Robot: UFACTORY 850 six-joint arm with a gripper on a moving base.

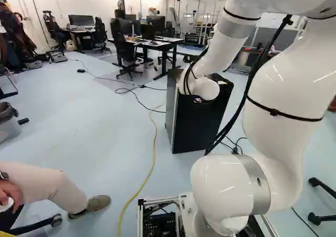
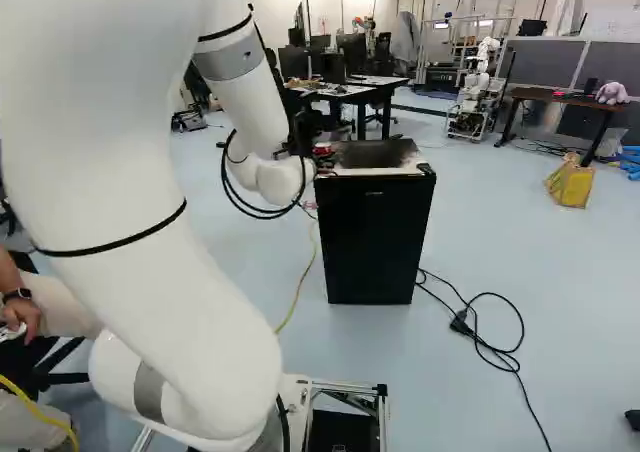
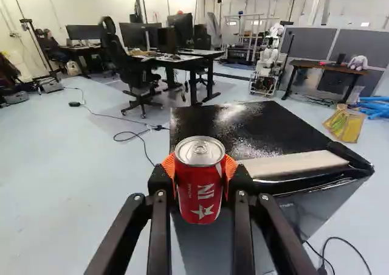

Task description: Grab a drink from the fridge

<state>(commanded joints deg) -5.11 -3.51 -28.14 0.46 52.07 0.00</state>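
Gripper (image 2: 324, 160) clamped on red can (image 3: 199, 184), orange pads (image 3: 169, 165) both sides.
Wrist view: can's lid and front, near fridge (image 2: 365, 156) top; left base view hides it. Fridge door (image 2: 375, 247) closed — contents hidden.

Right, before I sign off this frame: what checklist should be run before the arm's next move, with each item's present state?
1. Can gripped from both sides by the fingers: ok.
2. Can upright, lid up: ok.
3. Can's tab unopened: ok.
4. Fridge door shut: ok.
5. Can clear of the fridge's top: cannot tell; they overlap in the wrist view.
6. Floor near the base free of cords, if it drives: not ok; a yellow cable lies there.
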